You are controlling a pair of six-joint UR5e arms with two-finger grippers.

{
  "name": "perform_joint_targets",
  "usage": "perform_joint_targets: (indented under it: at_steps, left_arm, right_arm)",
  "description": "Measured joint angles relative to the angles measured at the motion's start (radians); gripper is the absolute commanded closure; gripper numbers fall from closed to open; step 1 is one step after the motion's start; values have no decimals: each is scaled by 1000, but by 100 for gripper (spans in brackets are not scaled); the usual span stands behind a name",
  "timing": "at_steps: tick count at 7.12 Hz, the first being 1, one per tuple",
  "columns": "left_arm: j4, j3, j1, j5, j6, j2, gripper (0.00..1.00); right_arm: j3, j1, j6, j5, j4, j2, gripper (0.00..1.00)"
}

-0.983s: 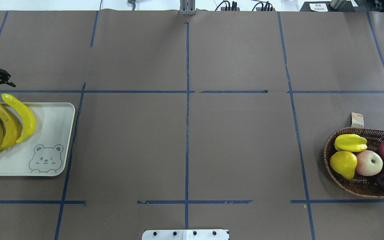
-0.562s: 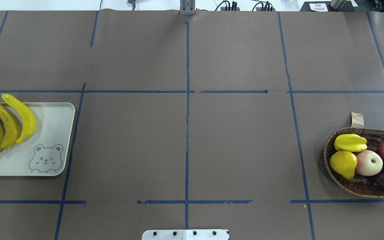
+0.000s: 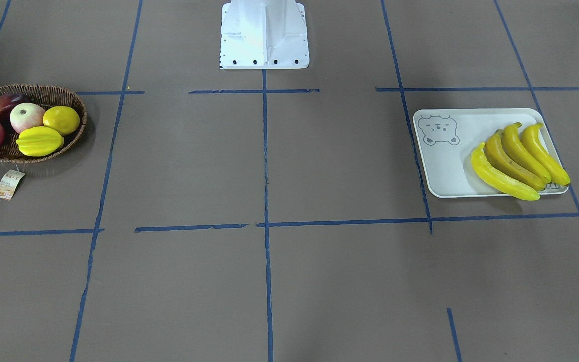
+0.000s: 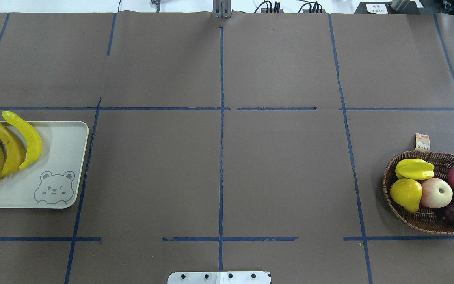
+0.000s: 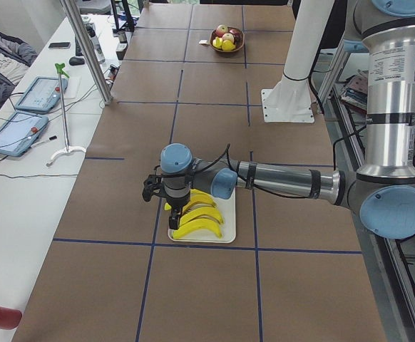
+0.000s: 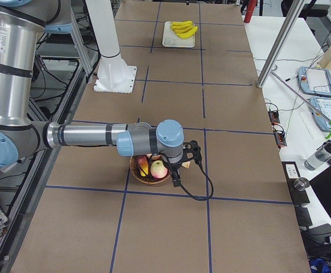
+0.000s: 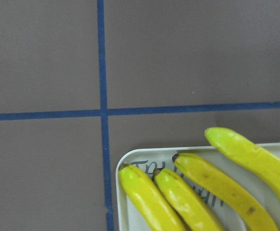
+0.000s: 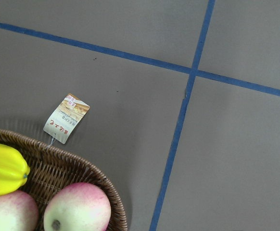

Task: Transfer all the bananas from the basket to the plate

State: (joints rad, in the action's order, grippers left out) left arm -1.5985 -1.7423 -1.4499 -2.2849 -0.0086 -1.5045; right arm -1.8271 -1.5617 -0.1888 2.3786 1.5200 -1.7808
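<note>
Bananas: four, all on the plate, none in the basket. They lie side by side, touching, curved the same way. The second from the plate's bare half is a duller brownish yellow. The tip of the outermost one pokes over the plate's rim.

Plate: off-white, rounded corners, on the robot's left side of the counter. A grey bear face is drawn on the bare half. In the left wrist view the grey lettering runs under the bananas, and only the first strokes show, not enough to read.

Basket: dark wicker, well apart on the robot's right side. It holds a starfruit, a lemon, two pink-green apples and a dark red fruit. Its paper tag lies on the counter just beside the rim; the print is too small to read.

Blue tape grids the brown counter.

Left claw: hangs above the plate's end, seen from the side only; it is spread wide open.

Right claw: hangs above the basket's edge; also spread wide open.
</note>
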Motion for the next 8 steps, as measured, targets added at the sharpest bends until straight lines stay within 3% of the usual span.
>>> perform_joint_targets:
  at_steps: [3,5,8]
  left_arm:
    - [125,8,-104,-24,192,17,0]
    - [136,13,-135,-82,196,53,0]
    - [74,5,-139,-84,164,71,0]
  right_arm:
    - [45,-100,-224,-11,125,-9,1]
    - [68,-118,-197,-17,131,-32,1]
    - [68,-119,-102,-59,129,-36,0]
